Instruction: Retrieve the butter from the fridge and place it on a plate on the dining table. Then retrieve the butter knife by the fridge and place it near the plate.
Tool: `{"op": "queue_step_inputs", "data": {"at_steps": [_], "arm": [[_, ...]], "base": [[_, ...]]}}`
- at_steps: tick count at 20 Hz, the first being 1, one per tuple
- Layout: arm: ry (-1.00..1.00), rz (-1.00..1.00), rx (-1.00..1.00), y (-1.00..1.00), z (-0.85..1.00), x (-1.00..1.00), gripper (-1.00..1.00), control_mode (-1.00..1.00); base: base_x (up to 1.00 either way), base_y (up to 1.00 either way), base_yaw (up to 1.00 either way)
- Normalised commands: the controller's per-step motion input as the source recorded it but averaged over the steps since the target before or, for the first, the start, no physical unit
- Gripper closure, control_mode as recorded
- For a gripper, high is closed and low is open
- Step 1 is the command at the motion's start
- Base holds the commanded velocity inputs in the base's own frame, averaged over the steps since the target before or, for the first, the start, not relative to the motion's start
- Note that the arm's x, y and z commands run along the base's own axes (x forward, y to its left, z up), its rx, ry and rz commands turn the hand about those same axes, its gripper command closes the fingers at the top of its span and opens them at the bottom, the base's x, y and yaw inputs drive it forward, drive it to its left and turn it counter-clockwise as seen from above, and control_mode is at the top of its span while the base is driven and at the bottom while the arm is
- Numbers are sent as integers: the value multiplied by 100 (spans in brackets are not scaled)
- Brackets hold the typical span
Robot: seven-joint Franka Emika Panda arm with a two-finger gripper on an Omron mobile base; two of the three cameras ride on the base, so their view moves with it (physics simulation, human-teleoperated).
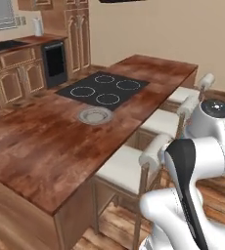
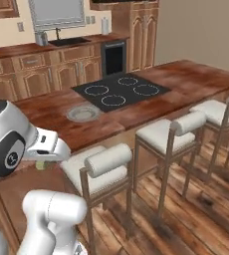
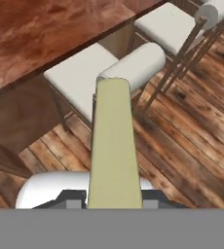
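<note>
The gripper (image 3: 113, 197) is closed on the butter (image 3: 113, 146), its jaws pressed against the near end of the pale yellow stick from either side. In the hand view the stick runs straight out from between the jaws, lengthwise away from the hand, its far end lying in front of a white stool (image 3: 109, 73) and the wooden floor (image 3: 182, 141). In the right base view a bit of yellow butter (image 2: 41, 165) shows just under the hand, near the edge of the dining table (image 2: 47, 117) and beside the nearest stool (image 2: 99, 167). The plate (image 1: 94, 115) lies flat on the table, well apart from the butter, just in front of the black cooktop (image 1: 104, 88). More stools (image 1: 180, 95) stand along the table's edge.
</note>
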Motion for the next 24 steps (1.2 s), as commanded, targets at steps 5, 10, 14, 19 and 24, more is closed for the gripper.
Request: {"op": "queue_step_inputs", "data": {"at_steps": [5, 10, 14, 19, 24], "arm": [[0, 0, 0, 0, 0, 0, 100, 100], [0, 0, 0, 0, 0, 0, 100, 100], [0, 0, 0, 0, 0, 0, 100, 100], [0, 0, 0, 0, 0, 0, 100, 100], [0, 0, 0, 0, 0, 0, 100, 100]], "base": [[2, -57, 75], [1, -62, 74], [29, -99, 43], [14, -100, 29], [10, -100, 29]]}}
